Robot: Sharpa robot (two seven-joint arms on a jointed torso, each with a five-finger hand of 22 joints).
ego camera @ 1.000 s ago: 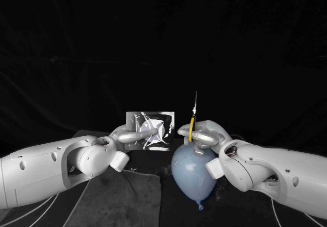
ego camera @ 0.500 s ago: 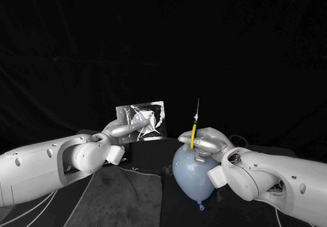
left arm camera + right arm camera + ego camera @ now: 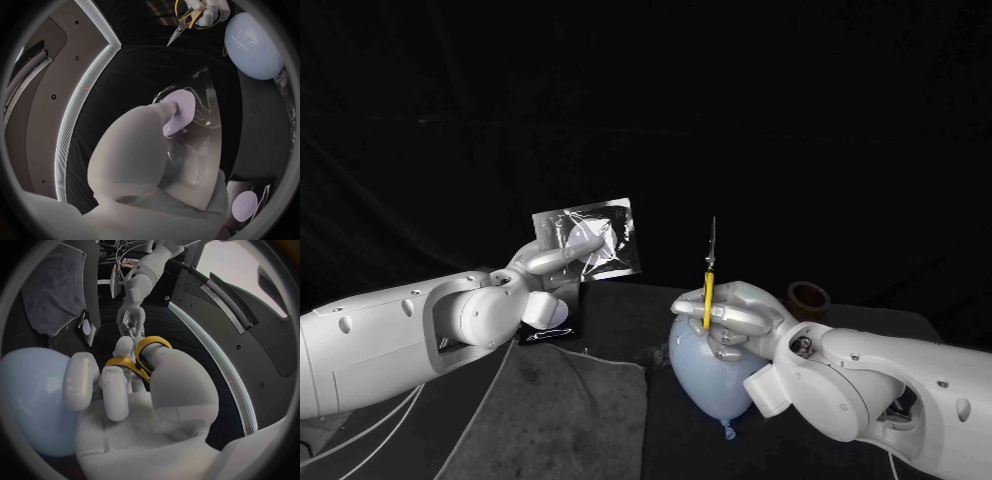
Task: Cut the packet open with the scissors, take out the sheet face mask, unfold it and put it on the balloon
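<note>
My left hand holds a shiny clear packet upright in the air, left of centre; a pale round mask label shows through it. From the left wrist, the packet lies against my fingers. My right hand grips yellow-handled scissors, blades pointing straight up, a little right of the packet and apart from it. The yellow loops sit around my right fingers. A pale blue balloon lies on the table under my right hand, also seen as balloon and balloon.
A second dark packet lies on the table below my left hand. A dark grey cloth covers the near table. A brown ring-shaped object stands behind my right arm.
My left hand has moved the packet and tilted it. My right hand with the scissors has moved a little.
</note>
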